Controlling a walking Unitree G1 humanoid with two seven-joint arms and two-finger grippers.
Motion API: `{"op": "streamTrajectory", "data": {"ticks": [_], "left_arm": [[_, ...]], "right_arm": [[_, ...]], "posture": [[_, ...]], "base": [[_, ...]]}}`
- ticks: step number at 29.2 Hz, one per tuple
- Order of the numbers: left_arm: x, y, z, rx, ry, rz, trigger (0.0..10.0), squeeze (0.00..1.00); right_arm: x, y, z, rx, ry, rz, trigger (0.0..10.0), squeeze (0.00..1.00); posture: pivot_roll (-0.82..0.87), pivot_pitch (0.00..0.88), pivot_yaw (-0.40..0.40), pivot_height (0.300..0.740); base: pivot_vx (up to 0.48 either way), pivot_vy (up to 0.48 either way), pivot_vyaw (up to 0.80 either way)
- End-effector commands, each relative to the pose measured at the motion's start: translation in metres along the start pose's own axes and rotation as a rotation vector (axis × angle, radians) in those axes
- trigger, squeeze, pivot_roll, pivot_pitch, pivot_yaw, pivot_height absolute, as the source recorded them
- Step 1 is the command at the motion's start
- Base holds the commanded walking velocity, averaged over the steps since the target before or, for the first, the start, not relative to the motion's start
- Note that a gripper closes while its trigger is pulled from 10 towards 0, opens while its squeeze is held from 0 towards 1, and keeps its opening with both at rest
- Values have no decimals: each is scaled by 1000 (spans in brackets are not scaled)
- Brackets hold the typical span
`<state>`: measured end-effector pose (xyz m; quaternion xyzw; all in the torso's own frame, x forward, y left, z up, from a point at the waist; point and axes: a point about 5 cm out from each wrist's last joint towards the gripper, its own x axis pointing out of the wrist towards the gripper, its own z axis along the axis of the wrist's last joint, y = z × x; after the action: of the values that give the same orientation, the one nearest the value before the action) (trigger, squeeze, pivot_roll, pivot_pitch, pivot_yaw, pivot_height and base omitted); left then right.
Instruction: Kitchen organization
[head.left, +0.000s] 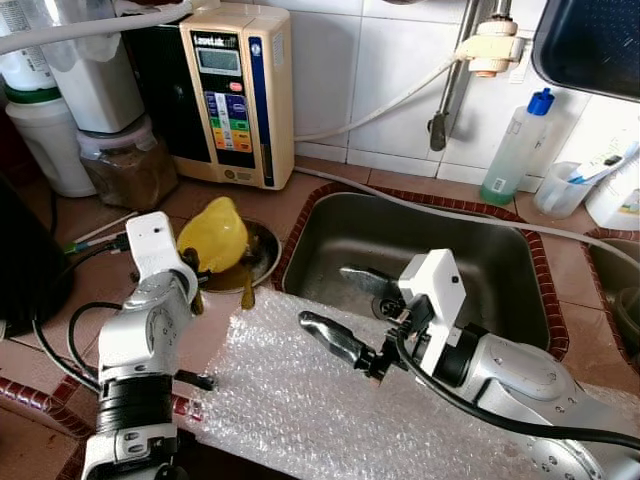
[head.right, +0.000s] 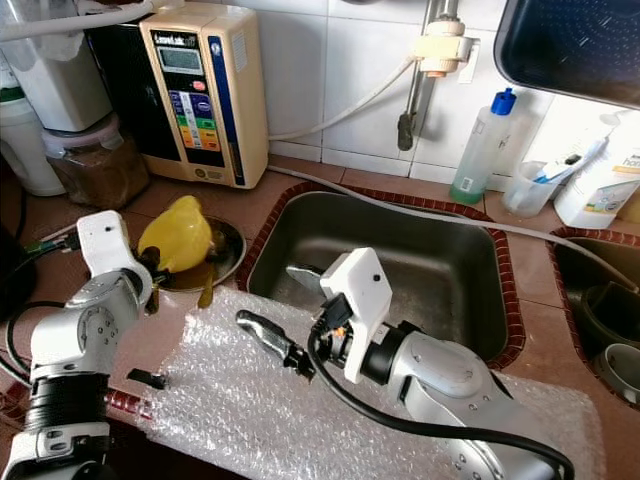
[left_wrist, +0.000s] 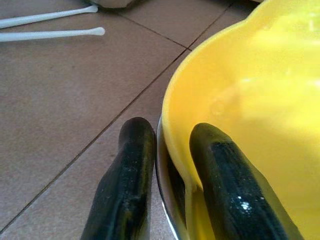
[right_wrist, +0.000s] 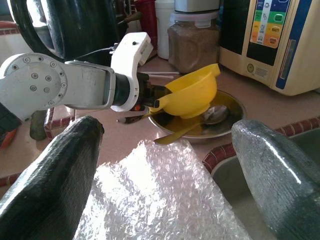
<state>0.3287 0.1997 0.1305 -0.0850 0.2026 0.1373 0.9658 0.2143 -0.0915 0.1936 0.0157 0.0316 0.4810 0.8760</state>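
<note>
Currently yellow bowl (head.left: 212, 234) sits tilted in metal dish (head.left: 262, 256), left-center of frame, its rim between left end effector's parted fingers. Risk: thin-rim grip may slip, tipping the bowl or dragging the dish. Dish also holds a spoon (right_wrist: 216, 114). Right end effector (head.left: 345, 310) spread over bubble wrap (head.left: 330, 410), lower center; sink (head.left: 330, 232) alongside on tabletop (head.left: 70, 290).

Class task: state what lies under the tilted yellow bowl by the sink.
A metal dish with a spoon; the left pincer is open astride the rim of the yellow bowl, which hides the dish's middle.
</note>
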Motion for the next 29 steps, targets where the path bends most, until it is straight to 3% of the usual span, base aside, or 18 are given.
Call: {"op": "streamTrajectory", "data": {"ticks": [1, 7, 18, 26, 29], "left_arm": [[-1, 7, 0, 17, 1, 31, 0, 0], [-1, 12, 1, 36, -1, 39, 0, 0], [-4, -5, 6, -5, -37, -67, 0, 0], [-6, -4, 18, -3, -112, -65, 0, 0], [-11, -6, 29, 14, -194, -75, 0, 0]], "right_arm": [[1, 0, 3, -17, -8, 10, 10000, 0], [1, 1, 1, -17, -4, 9, 10000, 0], [2, 0, 0, -16, -1, 11, 10000, 0], [1, -3, 1, -22, -3, 1, 10000, 0], [2, -5, 1, -20, -9, -6, 10000, 0]], "posture": [[-26, 0, 18, 740], [-23, 0, 15, 740], [-27, 0, 14, 740], [-22, 0, 8, 740], [-20, 0, 6, 740]], "base": [[0, 0, 0], [0, 0, 0], [0, 0, 0], [0, 0, 0], [0, 0, 0]]}}
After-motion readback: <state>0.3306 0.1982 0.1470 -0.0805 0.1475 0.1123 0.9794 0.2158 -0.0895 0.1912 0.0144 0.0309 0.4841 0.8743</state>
